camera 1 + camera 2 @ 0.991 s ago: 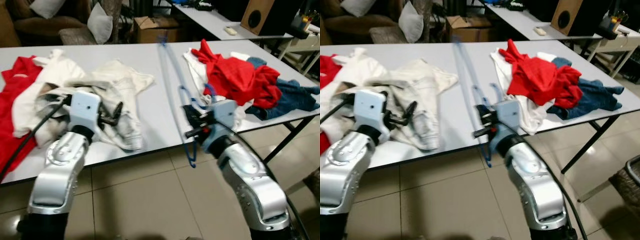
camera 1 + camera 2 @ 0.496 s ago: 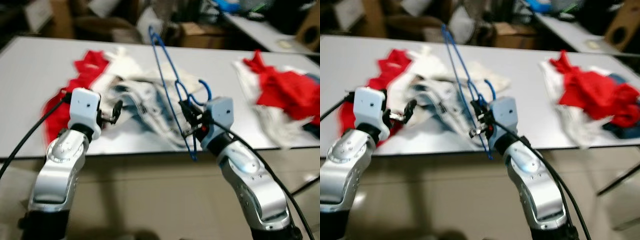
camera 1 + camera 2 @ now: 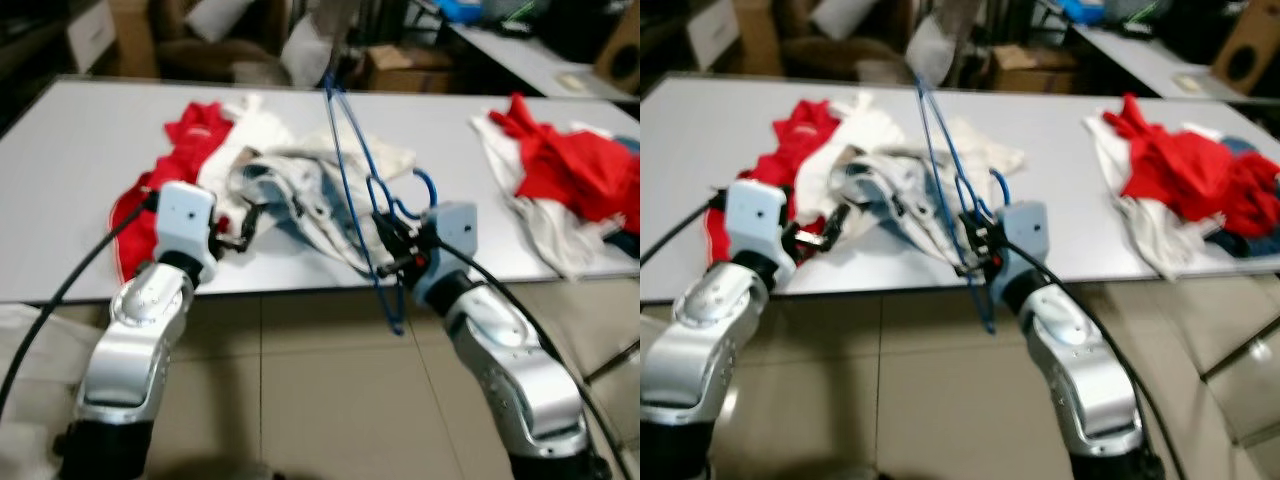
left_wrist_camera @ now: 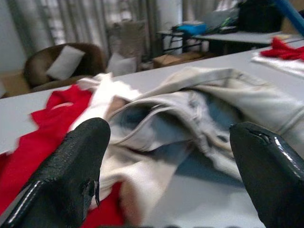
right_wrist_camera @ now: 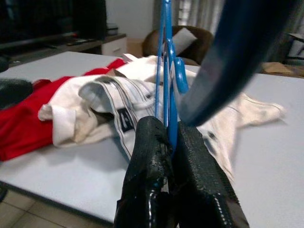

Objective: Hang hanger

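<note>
Two grippers hover at the white table's (image 3: pixel 60 180) near edge — the right gripper (image 3: pixel 392 257) pinches a blue hanger (image 3: pixel 352 170) upright, the left gripper (image 4: pixel 166 171) gapes before the light jeans (image 3: pixel 290 190). Beyond lie red and white clothes (image 3: pixel 190 135), then a brown armchair (image 4: pixel 57 66).

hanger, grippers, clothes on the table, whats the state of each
blue hanger: pinched, held on edge above the table
right gripper: shut on the hanger
left gripper: open, facing the pale clothes
pale clothes: crumpled on the table
red garment: crumpled beside them
</note>
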`<state>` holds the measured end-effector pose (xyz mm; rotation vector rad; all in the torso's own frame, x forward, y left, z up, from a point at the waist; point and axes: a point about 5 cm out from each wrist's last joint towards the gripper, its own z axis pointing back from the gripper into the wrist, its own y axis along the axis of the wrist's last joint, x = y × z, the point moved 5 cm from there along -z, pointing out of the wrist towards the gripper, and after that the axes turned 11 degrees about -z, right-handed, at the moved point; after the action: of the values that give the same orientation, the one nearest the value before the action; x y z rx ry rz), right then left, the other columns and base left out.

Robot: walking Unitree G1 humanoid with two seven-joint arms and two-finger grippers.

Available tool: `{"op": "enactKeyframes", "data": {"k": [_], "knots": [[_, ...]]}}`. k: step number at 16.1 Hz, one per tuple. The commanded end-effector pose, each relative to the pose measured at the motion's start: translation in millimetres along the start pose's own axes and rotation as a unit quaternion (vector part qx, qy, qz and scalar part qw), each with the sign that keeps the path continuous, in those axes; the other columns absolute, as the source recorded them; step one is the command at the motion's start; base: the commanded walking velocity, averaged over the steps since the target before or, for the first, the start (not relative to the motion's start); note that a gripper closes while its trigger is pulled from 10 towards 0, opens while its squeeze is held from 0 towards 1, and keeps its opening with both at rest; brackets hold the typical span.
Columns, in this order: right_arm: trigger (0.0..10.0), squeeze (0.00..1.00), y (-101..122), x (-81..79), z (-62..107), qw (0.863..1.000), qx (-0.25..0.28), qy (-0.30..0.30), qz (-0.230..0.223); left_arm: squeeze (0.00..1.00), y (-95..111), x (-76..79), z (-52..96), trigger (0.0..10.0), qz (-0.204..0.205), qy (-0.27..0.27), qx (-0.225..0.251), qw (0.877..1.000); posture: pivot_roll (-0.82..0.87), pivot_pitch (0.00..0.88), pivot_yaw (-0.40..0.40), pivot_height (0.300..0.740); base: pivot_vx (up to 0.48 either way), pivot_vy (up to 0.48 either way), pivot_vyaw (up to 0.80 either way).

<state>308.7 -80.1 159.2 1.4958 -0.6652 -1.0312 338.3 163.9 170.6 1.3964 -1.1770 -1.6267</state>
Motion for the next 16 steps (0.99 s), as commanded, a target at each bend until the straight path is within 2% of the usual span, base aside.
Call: {"op": "enactKeyframes", "data": {"k": [1, 4, 7, 10, 16], "knots": [[10.0, 0.0, -3, -2.3, 1.4, 1.0, -0.012, 0.011, 0.006, 0.0, 2, 3.7, -1.6, 10.0, 0.005, -0.001, 0.005, 1.0, -0.05, 0.0, -0.061, 0.74, 0.0, 0.0, 0.0], [10.0, 0.0, -7, -5.6, 3.3, 1.0, -0.023, 0.019, 0.011, 0.0, -5, -2.5, -0.4, 10.0, 0.016, 0.016, -0.006, 1.0, -0.05, 0.0, -0.06, 0.74, 0.198, 0.0, 0.0], [10.0, 0.0, -8, -6.0, 4.2, 0.998, -0.031, 0.025, 0.052, 0.0, -6, -2.9, 0.6, 10.0, 0.01, 0.016, -0.008, 1.0, -0.05, 0.0, -0.057, 0.74, 0.364, 0.0, 0.21], [10.0, 0.0, -9, -3.7, 3.8, 0.997, -0.032, 0.019, 0.062, 0.0, -6, -2.4, 0.4, 10.0, 0.004, 0.017, -0.008, 1.0, -0.05, 0.0, -0.055, 0.74, 0.37, 0.0, 0.77], [10.0, 0.0, -13, -0.7, 4.2, 0.997, -0.036, 0.017, 0.063, 0.0, -7, -3.2, 0.4, 10.0, 0.004, 0.022, -0.01, 1.0, -0.05, 0.0, -0.059, 0.74, 0.371, 0.0, 0.0]]}}
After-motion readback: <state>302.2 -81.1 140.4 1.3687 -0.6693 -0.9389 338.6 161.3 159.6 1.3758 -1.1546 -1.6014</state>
